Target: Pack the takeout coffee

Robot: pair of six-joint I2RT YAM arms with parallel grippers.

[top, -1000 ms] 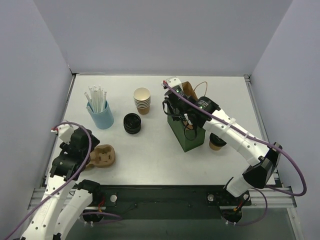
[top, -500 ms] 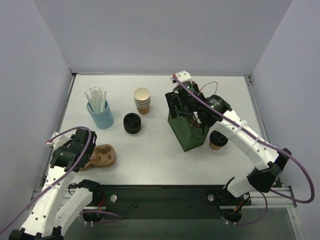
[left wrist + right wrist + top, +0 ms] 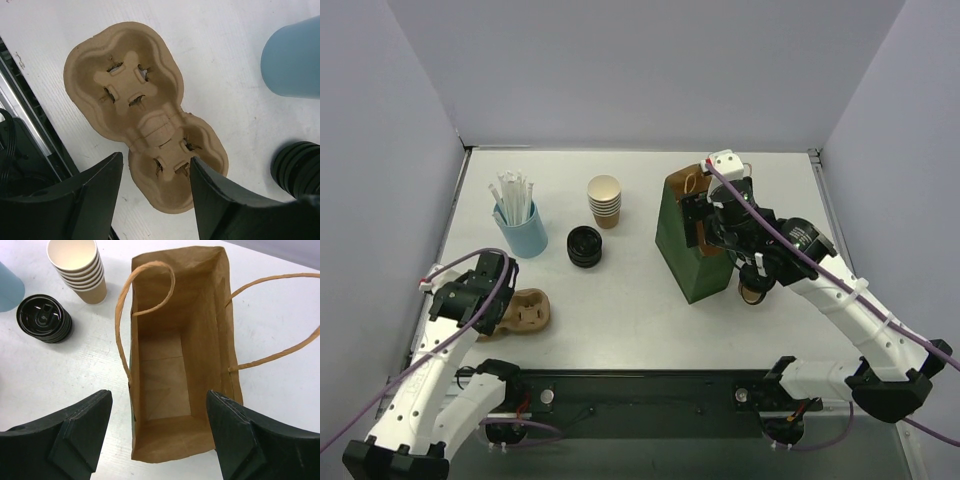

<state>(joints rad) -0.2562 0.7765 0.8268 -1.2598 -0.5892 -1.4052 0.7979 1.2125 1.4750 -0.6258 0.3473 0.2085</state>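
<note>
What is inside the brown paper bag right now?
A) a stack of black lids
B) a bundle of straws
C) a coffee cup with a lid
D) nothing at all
D: the right wrist view looks straight down into the paper bag and shows only its bare brown floor.

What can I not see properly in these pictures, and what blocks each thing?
- Takeout coffee: in the top view the right arm covers most of it, so its lid is not clear. Neither wrist view shows it.
- Blue cup: left wrist view, cut off by the right edge.
- Stack of lids: left wrist view, partly behind a claw finger and the edge.
- Stack of paper cups: right wrist view, cut off by the top edge.
</note>
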